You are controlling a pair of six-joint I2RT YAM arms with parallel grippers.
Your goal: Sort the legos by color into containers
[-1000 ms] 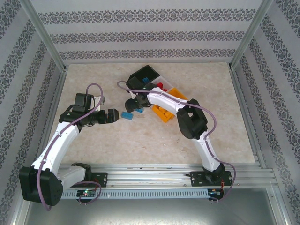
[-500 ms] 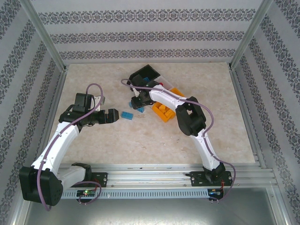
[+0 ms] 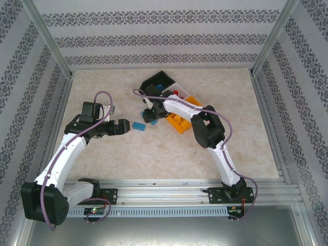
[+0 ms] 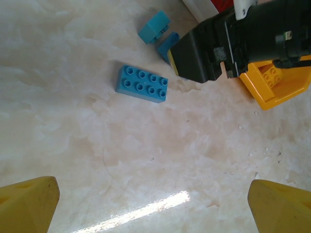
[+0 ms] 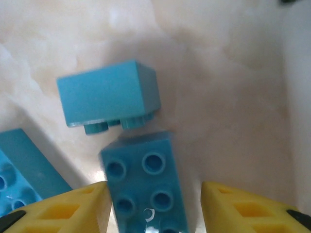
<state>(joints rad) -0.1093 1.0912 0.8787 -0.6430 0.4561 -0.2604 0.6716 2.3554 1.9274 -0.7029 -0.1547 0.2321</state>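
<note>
Right wrist, right tool (image 5: 153, 196) parted astride blue brick (image 5: 143, 179), tipped teal brick (image 5: 109, 97) just beyond

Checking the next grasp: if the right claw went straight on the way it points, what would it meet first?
The right claw would most likely meet the studs-up blue brick between its open fingers; a teal brick on its side lies beside it. Depth is hard to judge.

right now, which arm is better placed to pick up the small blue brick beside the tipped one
Right. The right tool hangs open with the small blue brick between its fingers. The left tool is open too, but that brick lies well ahead of it, beyond the long blue brick.
</note>
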